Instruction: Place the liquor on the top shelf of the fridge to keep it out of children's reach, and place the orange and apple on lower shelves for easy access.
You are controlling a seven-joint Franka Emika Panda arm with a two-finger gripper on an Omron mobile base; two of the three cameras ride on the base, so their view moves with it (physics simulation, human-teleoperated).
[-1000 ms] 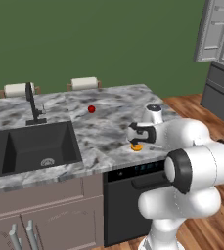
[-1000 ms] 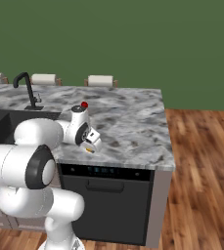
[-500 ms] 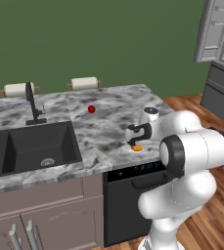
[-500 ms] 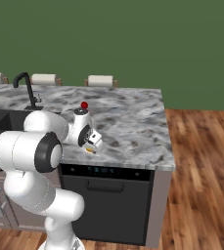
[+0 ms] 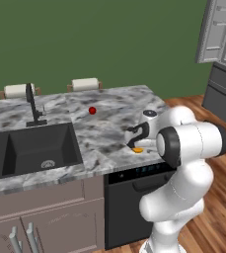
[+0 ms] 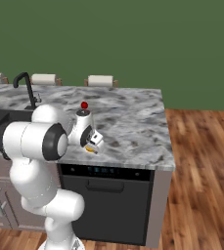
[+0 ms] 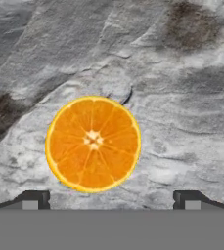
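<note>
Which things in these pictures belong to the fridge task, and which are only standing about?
Belonging to the job:
- flat round orange on the marble counter, under the open gripper
- small glossy red apple
- tall grey fridge

Just standing about:
- black tap
- dark sink
- bar stools
- black dishwasher

Marble counter (image 5: 104, 128) with black sink (image 5: 30, 148), black faucet (image 5: 33, 104), dishwasher (image 6: 108, 195) below, wood floor (image 6: 201, 171)

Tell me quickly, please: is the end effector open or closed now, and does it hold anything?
End effector: open, holding nothing, poised over the orange on the counter.
</note>
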